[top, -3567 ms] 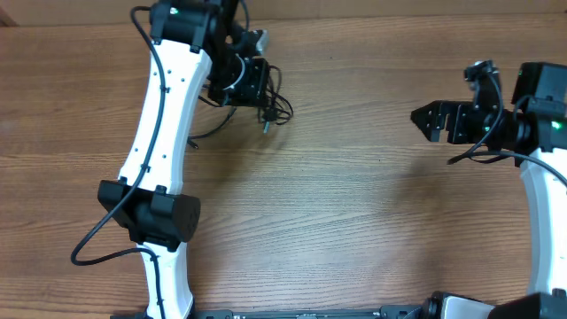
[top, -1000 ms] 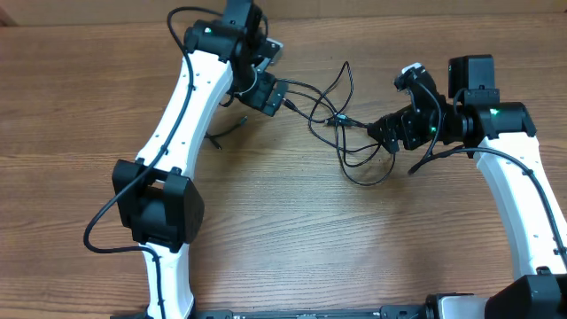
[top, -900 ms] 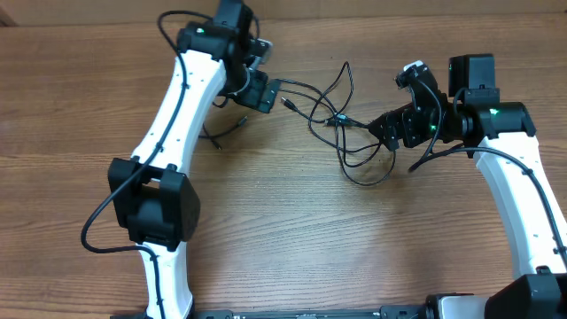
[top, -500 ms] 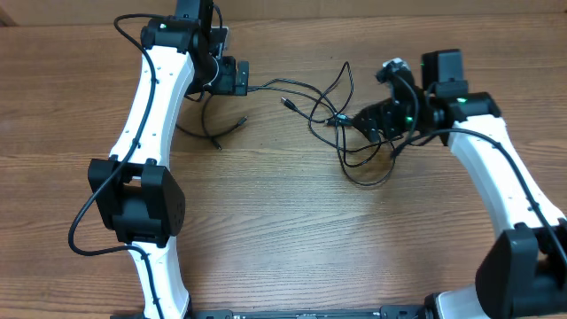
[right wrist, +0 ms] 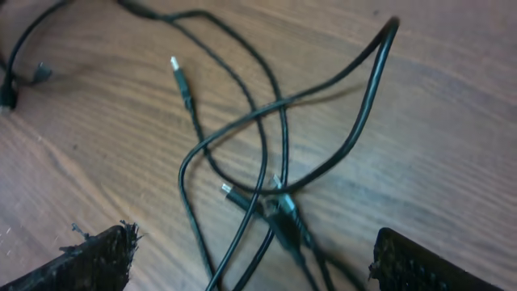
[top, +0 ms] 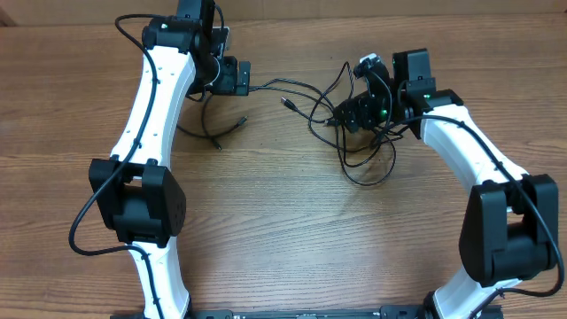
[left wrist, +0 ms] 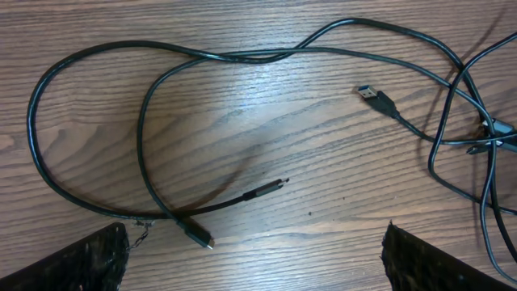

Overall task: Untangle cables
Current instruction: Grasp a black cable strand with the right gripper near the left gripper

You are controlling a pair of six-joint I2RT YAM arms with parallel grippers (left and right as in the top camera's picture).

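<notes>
Cables (left wrist: 242, 56): black, thin, lying on the wood-grain table (top: 283, 239). The number of separate leads could not be told, since the strands crossed and overlapped. Contents, placed from each claw:

1. Left claw (left wrist: 257, 267): two fingers (left wrist: 81, 259), spread wide, nothing between them.
   - One large open loop (left wrist: 31, 121) lay ahead of the claw, flat on the table.
   - One slim straight plug (left wrist: 268, 188) and one short plug (left wrist: 199, 237) rested just ahead of the claw. They lay near each other but apart, within the span of the fingers.
   - One USB plug (left wrist: 376, 95) lay farther ahead, toward the finger at the view's right, well clear of the claw.
   - Free plug ends counted in this view: three.
   - Past the USB plug, at the view's edge, several strands crossed at a small joint (left wrist: 493, 133).

2. Right claw (right wrist: 250, 263): two fingers (right wrist: 89, 259), likewise held wide apart, pinching nothing.
   - One knot (right wrist: 279, 212) sat just ahead of the claw, between the lines of its fingers, with several strands crossing around a dark connector.
   - One small plug tip (right wrist: 229, 192) lay just beside the knot.
   - One long bend (right wrist: 373, 85) of cable reached far ahead, toward the finger at the view's right.
   - Strands ran back from the knot between the fingers and out of view; whether they touched either finger could not be told.

3. Arms (top: 164, 97): two, white, one at each end of the cable spread.
</notes>
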